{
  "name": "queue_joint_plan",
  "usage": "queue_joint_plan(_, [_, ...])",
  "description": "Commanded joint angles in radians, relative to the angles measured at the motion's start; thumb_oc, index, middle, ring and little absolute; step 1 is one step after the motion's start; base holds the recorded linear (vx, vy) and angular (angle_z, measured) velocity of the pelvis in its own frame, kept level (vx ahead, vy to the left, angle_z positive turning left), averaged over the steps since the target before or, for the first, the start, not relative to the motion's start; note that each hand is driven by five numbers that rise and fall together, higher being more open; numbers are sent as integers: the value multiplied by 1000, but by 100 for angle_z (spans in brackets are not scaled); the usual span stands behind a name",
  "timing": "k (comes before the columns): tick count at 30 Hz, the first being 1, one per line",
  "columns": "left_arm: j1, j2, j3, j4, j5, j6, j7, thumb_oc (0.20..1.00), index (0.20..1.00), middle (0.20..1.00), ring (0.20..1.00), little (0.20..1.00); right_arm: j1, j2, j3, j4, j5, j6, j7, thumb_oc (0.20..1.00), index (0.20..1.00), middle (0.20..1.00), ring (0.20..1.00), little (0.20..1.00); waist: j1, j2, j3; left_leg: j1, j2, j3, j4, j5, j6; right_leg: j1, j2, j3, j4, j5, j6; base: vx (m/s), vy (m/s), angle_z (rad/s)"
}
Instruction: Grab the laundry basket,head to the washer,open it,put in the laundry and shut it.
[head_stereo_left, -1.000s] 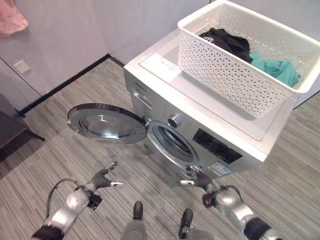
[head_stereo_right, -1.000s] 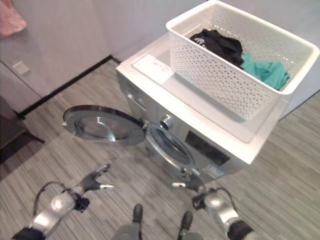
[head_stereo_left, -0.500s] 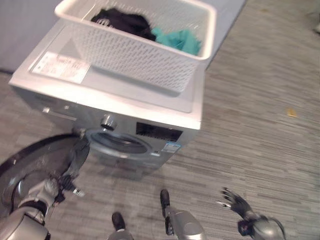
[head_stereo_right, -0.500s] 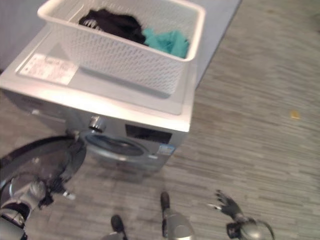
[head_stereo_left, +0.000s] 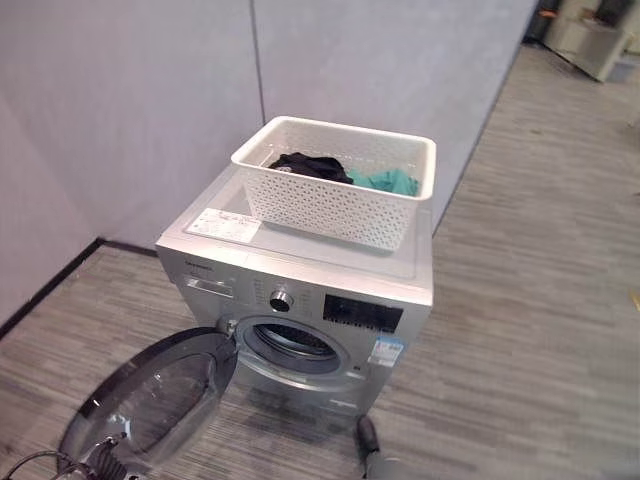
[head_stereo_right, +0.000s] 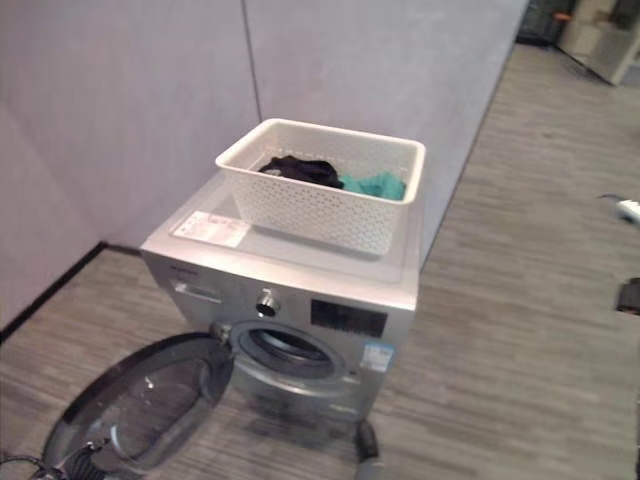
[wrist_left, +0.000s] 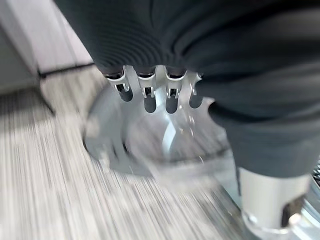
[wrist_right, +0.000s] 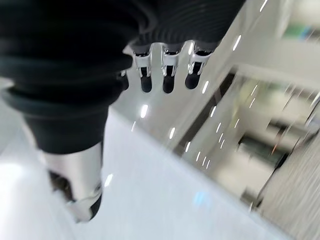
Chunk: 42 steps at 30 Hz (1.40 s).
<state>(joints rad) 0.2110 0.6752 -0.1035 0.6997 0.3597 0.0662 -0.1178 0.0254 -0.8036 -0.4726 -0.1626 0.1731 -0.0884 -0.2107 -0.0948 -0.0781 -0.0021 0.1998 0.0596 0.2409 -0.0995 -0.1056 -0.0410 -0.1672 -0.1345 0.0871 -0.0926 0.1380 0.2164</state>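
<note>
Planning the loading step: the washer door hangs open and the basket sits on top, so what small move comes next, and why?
Probably reach a hand up to the clothes in the white basket: the washer door is already open and both hands hold nothing.

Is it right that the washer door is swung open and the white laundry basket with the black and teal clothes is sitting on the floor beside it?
Not quite. The washer door is open, but the white laundry basket with the black and teal clothes sits on top of the washer, not on the floor. The left eye view shows it.
</note>
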Motion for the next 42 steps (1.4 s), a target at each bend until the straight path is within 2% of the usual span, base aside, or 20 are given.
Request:
queue_joint_plan(1, [-219, 29, 0, 30, -60, -44, 59, 1000, 1000, 1000, 1000, 1000, -59, -154, -63, 53, -4, -45, 14, 1000, 1000, 1000, 1000, 1000, -29, 42, 109, 122, 14, -154, 22, -124, 33, -66, 31, 55, 74, 23, 17, 247, -310, 88])
queue_joint_plan(2, [-228, 20, -9, 44, -77, -45, 68, 1000, 1000, 1000, 1000, 1000, -64, -181, -50, 54, -1, -43, 19, 1000, 1000, 1000, 1000, 1000, -26, 39, 105, 124, 38, -163, 37, -112, 24, -68, 46, 53, 108, 16, 10, 215, -322, 80])
queue_joint_plan(4, [-255, -2, -45, 79, -107, -48, 79, 1000, 1000, 1000, 1000, 1000, -98, -240, -22, 58, 29, -51, 40, 1000, 1000, 1000, 1000, 1000, -23, 44, 97, 84, 98, -186, 119, -43, 2, -57, 79, 23, 161, -39, -34, 138, -267, 39])
queue_joint_plan(5, [-258, -5, -45, 82, -108, -49, 80, 1000, 1000, 1000, 1000, 1000, -106, -246, -15, 65, 31, -53, 40, 1000, 1000, 1000, 1000, 1000, -32, 48, 96, 74, 103, -194, 129, -46, -2, -61, 80, 14, 167, -43, -39, 135, -346, 28])
queue_joint_plan(6, [-273, 1, -69, 88, -122, -45, 79, 1000, 1000, 1000, 1000, 1000, -173, -307, 30, 77, 41, -54, 43, 1000, 1000, 1000, 1000, 1000, -11, 35, 99, -10, 142, -191, 297, 81, -19, -6, 95, -22, 161, -74, -78, 128, -374, 20])
queue_joint_plan(7, [-280, 3, -78, 90, -125, -40, 74, 1000, 1000, 1000, 1000, 1000, -204, -337, 59, 87, 50, -49, 52, 1000, 1000, 1000, 1000, 1000, 1, 16, 104, -67, 144, -210, 401, 113, -10, 27, 101, -29, 149, -84, -107, 109, -360, 22])
queue_joint_plan(8, [-281, 3, -77, 90, -126, -39, 74, 1000, 1000, 1000, 1000, 1000, -213, -340, 65, 92, 51, -50, 52, 1000, 1000, 1000, 1000, 1000, -5, 16, 106, -81, 145, -218, 423, 107, -11, 28, 100, -33, 147, -82, -108, 73, -302, 40])
queue_joint_plan(9, [-288, -7, -83, 91, -138, -38, 85, 1000, 1000, 1000, 1000, 1000, -260, -375, 115, 109, 45, -46, 53, 1000, 1000, 1000, 1000, 1000, 9, -7, 118, -161, 160, -243, 573, 150, -9, 78, 112, -54, 134, -104, -139, 53, -213, 35])
queue_joint_plan(10, [-295, -14, -93, 102, -137, -42, 90, 1000, 1000, 1000, 1000, 1000, -282, -392, 136, 115, 46, -45, 57, 1000, 1000, 1000, 1000, 1000, 14, -16, 120, -180, 178, -235, 575, 156, -8, 95, 112, -61, 128, -114, -142, 102, -215, 40])
queue_joint_plan(12, [-312, -30, -118, 120, -136, -47, 85, 1000, 1000, 1000, 1000, 1000, -327, -434, 164, 141, 51, -46, 57, 1000, 1000, 1000, 1000, 1000, 10, -37, 114, -203, 208, -212, 458, 138, -12, 125, 90, -68, 109, -128, -137, 136, 29, 46])
queue_joint_plan(13, [-313, -30, -139, 123, -133, -58, 72, 1000, 1000, 1000, 1000, 1000, -353, -477, 179, 157, 29, -46, 63, 1000, 1000, 1000, 1000, 1000, 21, -47, 111, -230, 225, -214, 314, 121, -29, 140, 69, -71, 104, -145, -128, 153, 136, 49])
queue_joint_plan(14, [-312, -28, -145, 116, -135, -62, 71, 1000, 1000, 1000, 1000, 1000, -344, -491, 182, 169, 21, -45, 68, 1000, 1000, 1000, 1000, 1000, 24, -43, 108, -245, 225, -217, 199, 147, -41, 142, 62, -78, 110, -164, -126, 97, 203, 42])
queue_joint_plan(15, [-327, -32, -171, 138, -126, -72, 79, 1000, 1000, 1000, 1000, 1000, -338, -500, 193, 187, -10, -28, 79, 1000, 1000, 1000, 1000, 1000, 27, -40, 116, -266, 238, -208, 169, 178, -64, 146, 56, -83, 128, -180, -126, 75, 193, 28])
queue_joint_plan(17, [-316, -55, -175, 148, -117, -79, 71, 1000, 1000, 1000, 1000, 1000, -306, -502, 192, 174, -28, -20, 121, 1000, 1000, 1000, 1000, 1000, 27, -20, 100, -229, 220, -193, 123, 155, -77, 159, 42, -81, 124, -173, -108, 137, 252, -17])
queue_joint_plan(18, [-298, -72, -183, 147, -107, -85, 58, 1000, 1000, 1000, 1000, 1000, -317, -514, 212, 172, -30, -17, 156, 1000, 1000, 1000, 1000, 1000, 36, -7, 82, -201, 207, -171, 96, 149, -81, 172, 20, -82, 108, -162, -95, 174, 270, -55])
queue_joint_plan(24, [-241, -84, -163, 183, -106, -97, 41, 1000, 1000, 1000, 1000, 1000, -426, -555, 392, 163, 1, -8, 277, 1000, 1000, 1000, 1000, 1000, 53, -2, 62, -110, 167, -103, 30, 131, -75, 173, -21, -61, 79, -127, -64, 67, 160, -57])
queue_joint_plan(27, [-231, -93, -158, 197, -102, -97, 41, 1000, 1000, 1000, 1000, 1000, -476, -566, 444, 157, -6, -7, 291, 1000, 1000, 1000, 1000, 1000, 52, -3, 56, -90, 161, -84, 14, 125, -72, 182, -32, -62, 57, -114, -54, 20, 64, -10])
queue_joint_plan(35, [-234, -155, -175, 297, -136, -107, 56, 1000, 1000, 1000, 1000, 1000, -750, -575, 682, 185, 22, -19, 295, 1000, 1000, 1000, 1000, 1000, 51, -12, 37, -75, 147, -42, 12, 98, -69, 168, -51, -73, 6, -61, -29, -14, 44, 0])
queue_joint_plan(42, [-227, -196, -175, 340, -152, -107, 53, 1000, 1000, 1000, 1000, 1000, -764, -566, 792, 171, 75, -1, 372, 1000, 1000, 1000, 1000, 1000, 49, -18, 35, -67, 146, -27, 12, 92, -69, 162, -58, -81, 5, -50, -21, 4, 29, -19])
